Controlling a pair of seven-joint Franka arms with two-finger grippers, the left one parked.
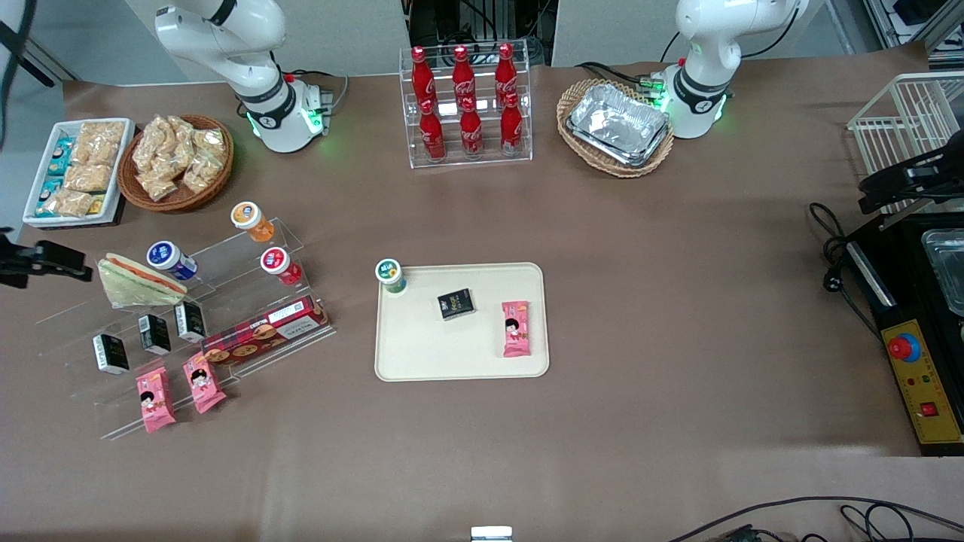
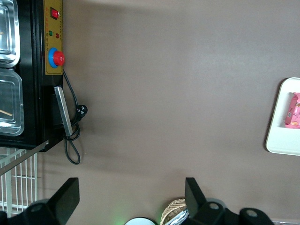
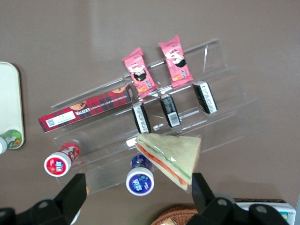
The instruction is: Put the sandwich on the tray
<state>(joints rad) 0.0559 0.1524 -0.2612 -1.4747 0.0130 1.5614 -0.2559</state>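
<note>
Black fingers [image 3: 72, 192] of the hand [image 3: 136, 197] stand spread apart, gripping nothing, above the sandwich [image 3: 172, 155]. At the left of the front view, the sandwich [image 1: 135, 280] rests on a clear stepped rack [image 1: 226, 324]. Near the centre of the brown surface [image 1: 678, 301] lies the cream tray [image 1: 459, 354], well apart from the sandwich.

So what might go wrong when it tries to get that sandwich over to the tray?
The sandwich lies on a clear stepped stand beside a blue-capped bottle, so the open gripper above it could knock the bottle over. The tray already holds a cup, a black packet and a pink packet, leaving much of it free.
</note>
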